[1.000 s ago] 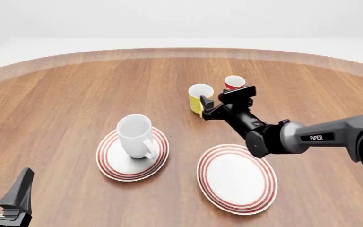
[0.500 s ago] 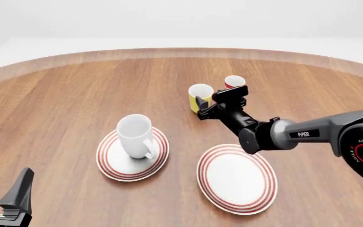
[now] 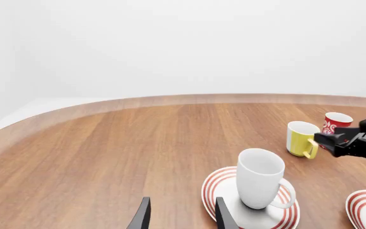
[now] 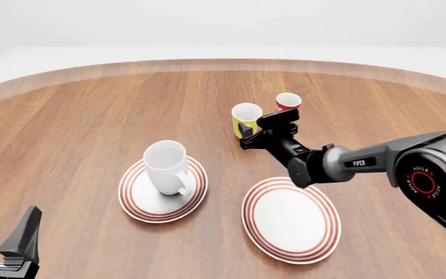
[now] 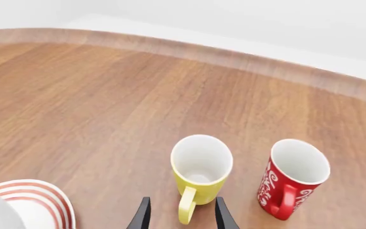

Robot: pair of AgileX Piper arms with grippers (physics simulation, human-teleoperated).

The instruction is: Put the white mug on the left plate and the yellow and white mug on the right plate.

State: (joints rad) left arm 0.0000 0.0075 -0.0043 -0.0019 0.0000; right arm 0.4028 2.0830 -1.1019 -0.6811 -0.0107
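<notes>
Two grippers, near to far. At the front view's 7 o'clock the left gripper (image 4: 4,244) sits idle with its fingers apart, partly cut off by the frame edge; it has not moved over the last second. Just beyond, the white mug (image 4: 166,167) stands upright on the left plate (image 4: 134,200), so that half of the task reads as complete. At 5 o'clock the right plate (image 4: 291,220) lies bare. Further out, at 1 o'clock from the left plate, the right gripper (image 4: 252,132) has crept left over the past second and now sits against the yellow and white mug (image 4: 245,117). The right wrist view shows its fingers (image 5: 143,215) parted, one on either side of the yellow handle, not yet closed; the judgement is that a handle grasp is imminent. The red mug (image 4: 287,102) stands just beside, at 2 o'clock from the yellow one, apart from it.

Hidden or unclear: the front view's gripper body masks the yellow mug's handle and lower wall; actual finger contact cannot be confirmed; the right plate is cut off in the left wrist view.
</notes>
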